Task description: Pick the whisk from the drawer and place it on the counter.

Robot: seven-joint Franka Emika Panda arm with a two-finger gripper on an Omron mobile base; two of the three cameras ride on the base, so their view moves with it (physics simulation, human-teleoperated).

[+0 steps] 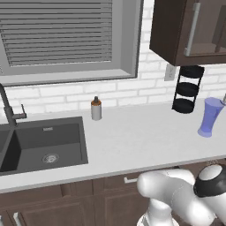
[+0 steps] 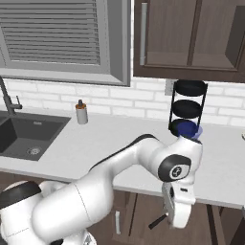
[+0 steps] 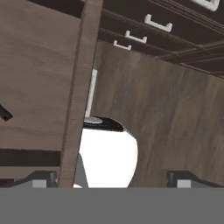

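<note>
My two-finger gripper (image 2: 168, 221) hangs below the off-white stone-look counter's (image 2: 119, 143) front edge; whether it grips the thin black-handled whisk (image 2: 157, 221) I cannot tell, and lifting could knock that edge.

The arm (image 2: 110, 182) is built of thick, smooth white shells with rounded, bulging links and a glossy finish. Dark grey to black bands and caps mark its joints; one round dark cap (image 2: 173, 171) near the wrist carries a small pale emblem at its middle. Another dark, domed joint cap (image 1: 212, 178) with a lighter grey top sits on a white link. The claw (image 3: 111, 181) ends in two small dark grey finger tips (image 3: 41, 179) with blocky shapes.
</note>
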